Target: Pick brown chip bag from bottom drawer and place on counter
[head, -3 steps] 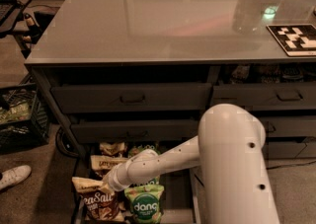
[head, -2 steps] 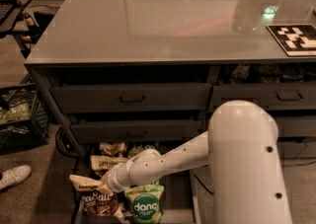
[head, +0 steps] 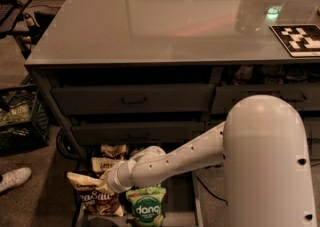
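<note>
The arm reaches down from the right into the open bottom drawer [head: 179, 193], and the gripper [head: 106, 187] sits right at the top edge of the brown chip bag [head: 95, 202]. The bag is at the front left of the drawer, tipped a little, its pale top band up against the end of the wrist. From where I stand, the gripper has closed on the bag.

A green bag [head: 146, 210] stands just beside it on the right, and two more snack bags [head: 109, 157] lie further back in the drawer.

I'd say this is the lift step: the bag is not yet out of the drawer. The gripper has a hold on that top band. Next comes the rest of the straight lift, clear of the green bag and of the closed drawers above, and a swing up onto the counter [head: 150, 21].
</note>
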Robot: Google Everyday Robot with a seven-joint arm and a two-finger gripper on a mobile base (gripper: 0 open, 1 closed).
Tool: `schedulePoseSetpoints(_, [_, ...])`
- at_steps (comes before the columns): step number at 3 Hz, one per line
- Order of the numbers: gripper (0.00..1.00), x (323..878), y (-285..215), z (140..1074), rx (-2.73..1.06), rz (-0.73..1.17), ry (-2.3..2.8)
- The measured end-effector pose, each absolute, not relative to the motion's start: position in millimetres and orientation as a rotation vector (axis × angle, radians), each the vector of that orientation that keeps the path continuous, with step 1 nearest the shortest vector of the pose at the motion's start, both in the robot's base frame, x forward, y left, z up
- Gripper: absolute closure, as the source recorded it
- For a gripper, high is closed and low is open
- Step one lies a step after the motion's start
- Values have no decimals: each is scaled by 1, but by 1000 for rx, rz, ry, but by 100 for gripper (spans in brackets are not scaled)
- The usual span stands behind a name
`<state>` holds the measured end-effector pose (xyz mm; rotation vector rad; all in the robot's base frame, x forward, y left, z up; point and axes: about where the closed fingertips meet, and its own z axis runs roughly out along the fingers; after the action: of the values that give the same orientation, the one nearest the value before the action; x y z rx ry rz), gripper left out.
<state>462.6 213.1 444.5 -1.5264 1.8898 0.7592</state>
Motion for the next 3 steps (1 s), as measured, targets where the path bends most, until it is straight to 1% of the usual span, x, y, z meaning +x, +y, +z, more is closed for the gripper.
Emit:
schedulePoseSetpoints(1, [100, 457, 219, 479, -1554, 737, 1842])
schedulePoseSetpoints(3, [100, 426, 237, 584, -1603, 683, 1656])
